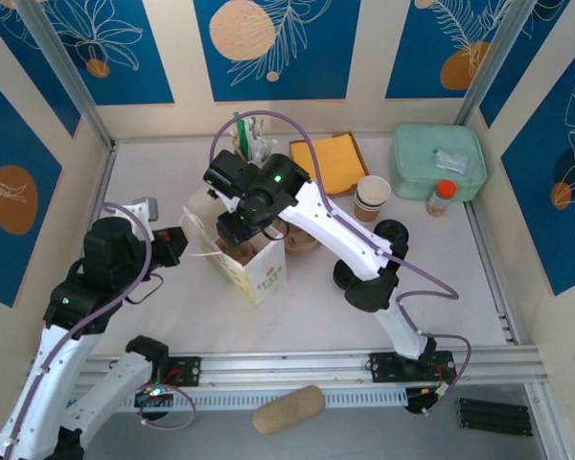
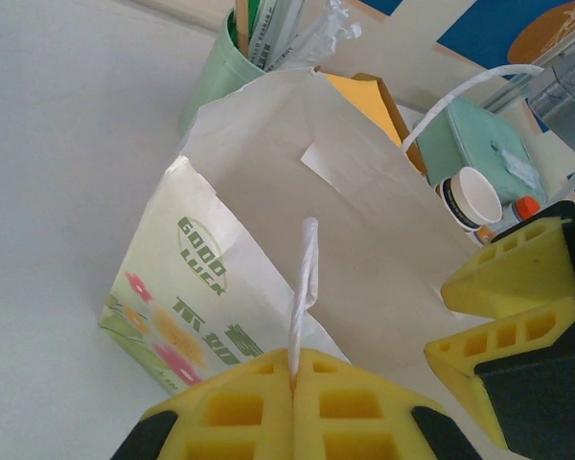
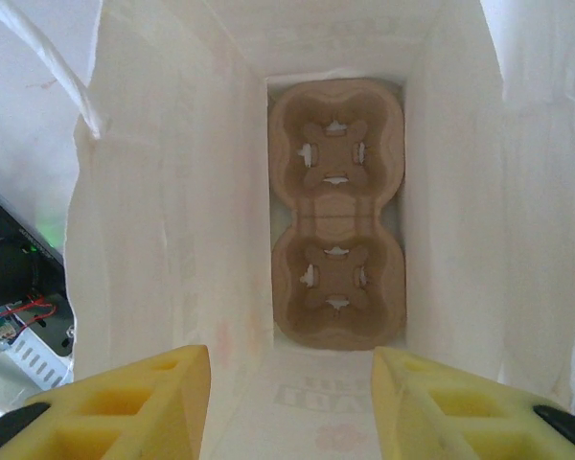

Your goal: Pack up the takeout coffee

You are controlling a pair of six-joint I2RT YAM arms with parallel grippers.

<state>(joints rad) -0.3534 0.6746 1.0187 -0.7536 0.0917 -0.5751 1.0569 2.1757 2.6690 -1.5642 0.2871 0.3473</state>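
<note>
A white paper bag [image 1: 265, 273] with green print stands open at the table's middle. My left gripper [image 1: 177, 244] is shut on its twisted white handle [image 2: 307, 278], and the fingertips [image 2: 295, 369] meet on the cord. My right gripper [image 1: 238, 228] hovers over the bag's mouth, open [image 3: 292, 383], with nothing between its yellow fingers [image 3: 134, 402]. Looking down past the bag's white walls [image 3: 144, 220], a brown two-cup cardboard carrier [image 3: 335, 211] lies empty on the bottom. The takeout coffee is out of view.
A stack of lidless paper cups [image 1: 372, 196] stands right of the bag, with loose black lids [image 1: 393, 232] near it. Behind are a green holder of straws [image 1: 249, 139], an orange-yellow pad [image 1: 333, 161], a mint box [image 1: 439, 161] and an orange-capped bottle [image 1: 442, 196].
</note>
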